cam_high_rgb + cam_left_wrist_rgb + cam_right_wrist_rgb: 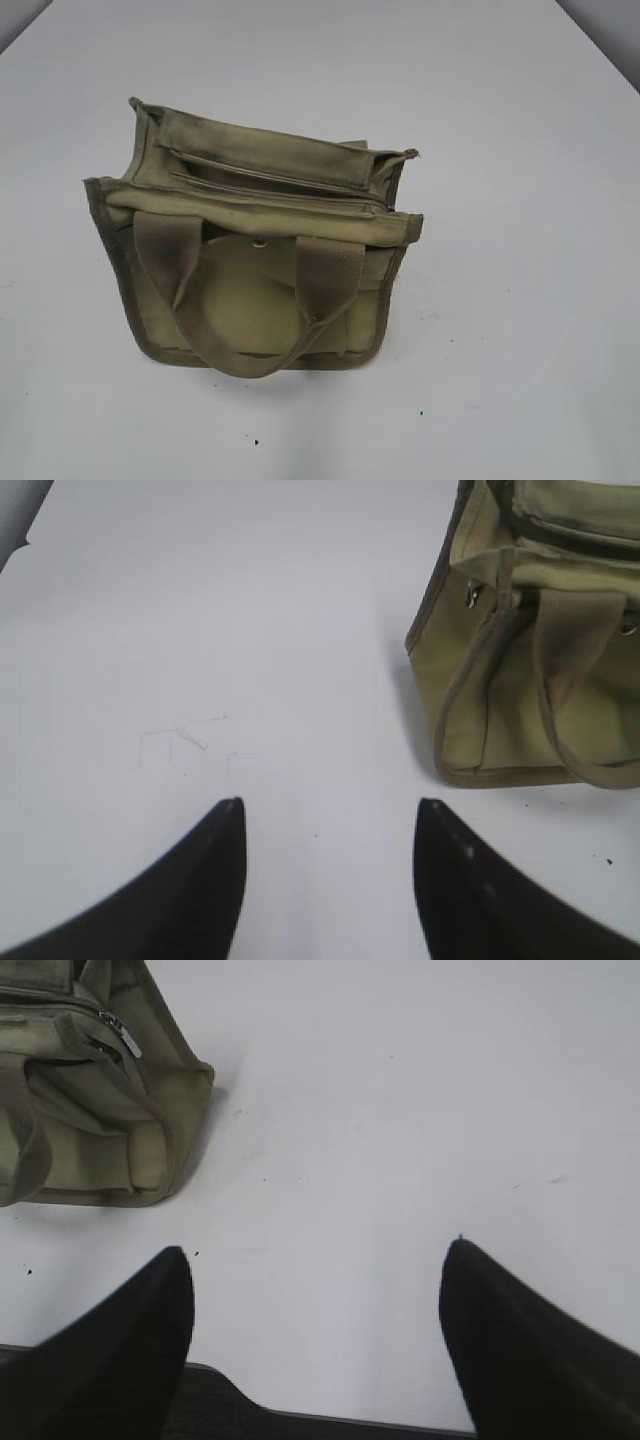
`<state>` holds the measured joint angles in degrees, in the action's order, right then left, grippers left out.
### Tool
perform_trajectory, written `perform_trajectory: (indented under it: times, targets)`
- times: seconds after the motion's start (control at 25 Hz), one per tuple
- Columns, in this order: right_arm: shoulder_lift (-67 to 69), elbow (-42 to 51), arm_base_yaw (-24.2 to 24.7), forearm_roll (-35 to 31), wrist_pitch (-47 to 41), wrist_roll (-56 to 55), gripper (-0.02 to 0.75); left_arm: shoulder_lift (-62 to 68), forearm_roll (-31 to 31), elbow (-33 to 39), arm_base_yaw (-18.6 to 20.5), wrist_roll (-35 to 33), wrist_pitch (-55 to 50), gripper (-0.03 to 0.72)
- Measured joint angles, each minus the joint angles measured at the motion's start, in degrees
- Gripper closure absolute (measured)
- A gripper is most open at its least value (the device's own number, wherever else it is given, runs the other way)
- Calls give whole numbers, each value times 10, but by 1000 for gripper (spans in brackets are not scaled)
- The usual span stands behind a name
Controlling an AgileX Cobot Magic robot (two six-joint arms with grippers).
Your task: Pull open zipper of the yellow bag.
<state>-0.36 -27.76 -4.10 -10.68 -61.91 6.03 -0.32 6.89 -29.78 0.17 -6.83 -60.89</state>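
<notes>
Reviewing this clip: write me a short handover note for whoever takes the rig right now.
Left gripper: open, empty, above bare table, left of the yellow bag.
Right gripper: open wider, empty, to the bag's right.
Bag stands mid-table, handles toward the camera. Zipper runs across the top panel; its silver pull tab sits at the right end.
Done: nothing, bag untouched.
Left: steady the bag, grip the tab, pull the zipper open.

Each claw (330, 805) (317, 1250) has two smooth black fingers tapering to curved points.

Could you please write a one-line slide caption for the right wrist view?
Open right tool over white table, clear of the olive canvas bag and its silver zipper tab.
</notes>
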Motion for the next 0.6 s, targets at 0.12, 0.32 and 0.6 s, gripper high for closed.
perform_trajectory:
  times: [0.12, 0.32, 0.6]
  targets:
    - [0, 0, 0, -2, 1, 0, 145, 0, 0, 0, 0, 0, 0, 270]
    - [0, 0, 0, -2, 1, 0, 145, 0, 0, 0, 0, 1, 0, 270]
    - [0, 0, 0, -2, 1, 0, 145, 0, 0, 0, 0, 1, 0, 270]
